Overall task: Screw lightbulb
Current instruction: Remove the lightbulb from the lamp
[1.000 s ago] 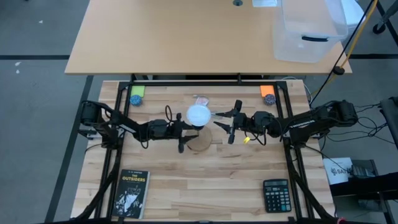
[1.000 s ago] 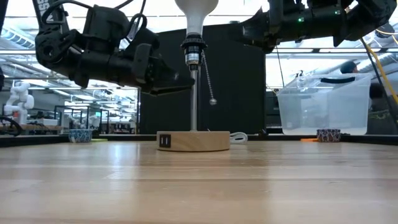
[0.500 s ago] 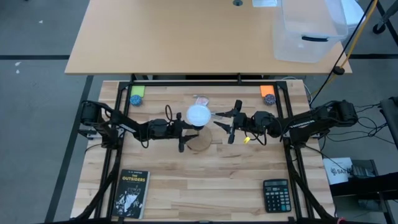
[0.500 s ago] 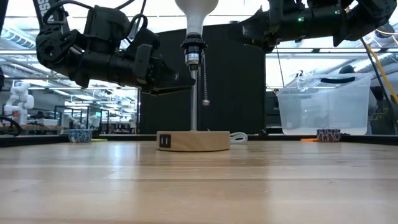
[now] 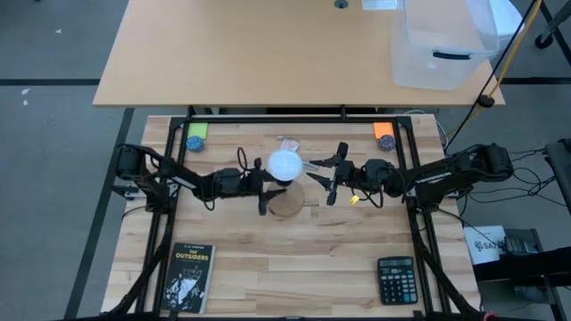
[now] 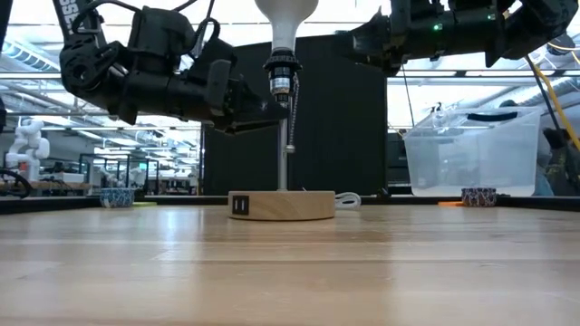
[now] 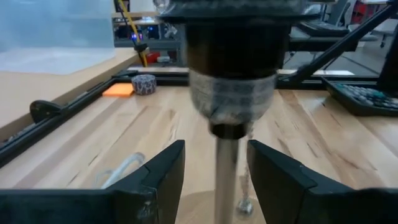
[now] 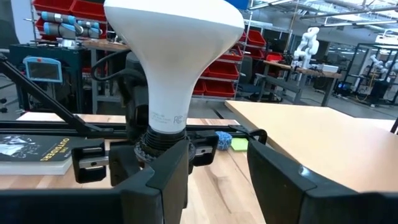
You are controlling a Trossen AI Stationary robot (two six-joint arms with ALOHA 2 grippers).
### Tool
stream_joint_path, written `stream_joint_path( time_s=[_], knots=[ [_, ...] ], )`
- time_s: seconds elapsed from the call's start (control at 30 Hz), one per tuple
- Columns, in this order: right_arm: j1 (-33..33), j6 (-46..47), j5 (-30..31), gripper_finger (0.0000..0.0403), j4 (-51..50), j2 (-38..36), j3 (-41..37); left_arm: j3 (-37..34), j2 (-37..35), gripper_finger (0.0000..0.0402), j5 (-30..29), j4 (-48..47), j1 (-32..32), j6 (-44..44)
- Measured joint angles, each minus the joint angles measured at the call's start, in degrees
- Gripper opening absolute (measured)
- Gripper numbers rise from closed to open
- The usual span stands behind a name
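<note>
The left gripper (image 6: 263,113) stands open, its dark fingers on either side of the thin metal stem just under the black socket (image 6: 282,72), apparently not clamping. The right gripper (image 5: 323,176) is also open, just beside the white frosted lightbulb (image 5: 285,164), its fingers stopping short of the bulb without touching. The lightbulb sits upright in the socket atop the round tan wooden lamp base (image 6: 281,205), near the middle of the bench (image 5: 294,259), toward its far edge. It is likely light, smooth and breakable; gentle pressure on the narrow neck or the widest part of the globe would turn it best.
</note>
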Motion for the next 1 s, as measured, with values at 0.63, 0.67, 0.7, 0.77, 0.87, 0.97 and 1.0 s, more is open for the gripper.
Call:
stream_joint_path(
  time_s=[0.63,0.67,0.7,0.77,0.87,0.97,1.0],
  knots=[
    [0.0,0.1,0.0,0.0157,0.0,0.0,0.0,0.1,0.0,0.0081,0.2,-1.5,1.5,-1.7],
    [0.0,0.1,0.0,0.0157,0.0,0.0,0.0,0.1,0.0,0.0073,0.2,-1.6,1.5,-1.8],
    [0.0,0.1,0.0,0.0157,0.0,0.0,0.0,0.1,0.0,0.0066,0.3,-1.6,1.6,-1.9],
    [0.0,0.2,0.0,0.0157,0.0,0.0,0.0,0.1,0.0,0.0055,0.4,-1.7,1.6,-1.9],
    [0.0,0.2,0.0,0.0157,0.0,0.0,0.0,0.1,0.0,0.0049,0.4,-1.7,1.6,-1.9],
    [0.5,0.2,0.0,0.0157,0.0,0.0,0.0,0.1,0.0,0.0047,0.4,-1.8,1.6,-1.9],
    [0.6,0.2,0.0,0.0157,0.0,0.0,0.0,0.1,0.0,0.0047,0.4,-1.8,1.6,-1.9]
  ],
)
